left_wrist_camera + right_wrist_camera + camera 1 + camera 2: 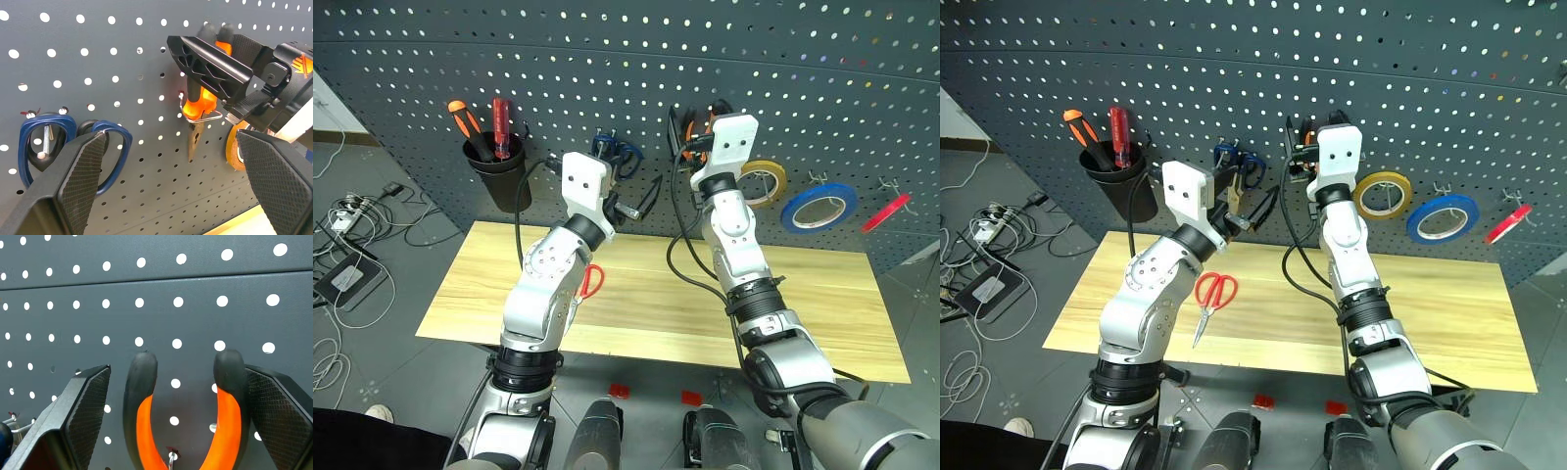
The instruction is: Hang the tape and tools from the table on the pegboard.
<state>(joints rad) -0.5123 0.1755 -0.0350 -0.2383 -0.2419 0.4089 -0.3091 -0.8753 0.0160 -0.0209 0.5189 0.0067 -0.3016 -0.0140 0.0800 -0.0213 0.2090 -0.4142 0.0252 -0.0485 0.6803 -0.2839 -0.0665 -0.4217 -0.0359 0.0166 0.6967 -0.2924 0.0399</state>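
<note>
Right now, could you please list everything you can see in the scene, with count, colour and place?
pegboard: one, dark grey, behind the table.
table: one, light wood, below the board.
red-handled scissors: one pair, lying on the table.
pliers: one, orange and black, hanging on a wire hook.
blue-handled scissors: one pair, hanging on the board.
yellow tape roll: one, on the board.
blue tape roll: one, on the board.
red tape roll: one, far right on the board.
black cup: one, on the board, holding two screwdrivers, orange and red.
cables: several, on the floor.
left gripper: open, near the blue-handled scissors.
right gripper: open, fingers either side of the pliers' handles.
</note>
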